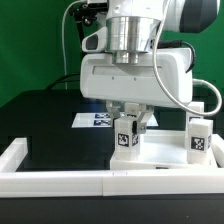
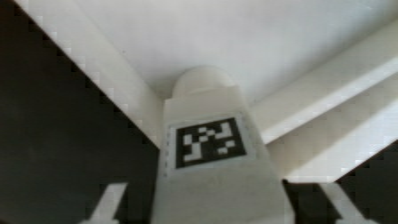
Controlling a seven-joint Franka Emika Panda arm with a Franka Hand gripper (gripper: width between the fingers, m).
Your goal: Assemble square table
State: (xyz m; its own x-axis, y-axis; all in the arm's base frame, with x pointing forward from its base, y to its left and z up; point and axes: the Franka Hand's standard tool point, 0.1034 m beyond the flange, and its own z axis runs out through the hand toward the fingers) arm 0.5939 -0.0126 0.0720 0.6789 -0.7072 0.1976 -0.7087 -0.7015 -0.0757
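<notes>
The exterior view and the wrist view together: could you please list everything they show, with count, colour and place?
leg block in the gripper: one, white with a black-white tag, standing upright on the near part of the slab; fills the wrist view.
other leg blocks: three, white, tagged, standing upright, two at the exterior view's right, one behind the gripper.
square slab: one, white, under the leg in the gripper; mostly in view below the arm.
border wall: one, white, along the near edge and the exterior view's left.
marker board: one, white with blue tags, flat on the black table behind.
gripper: one, white, opening around the leg block.
</notes>
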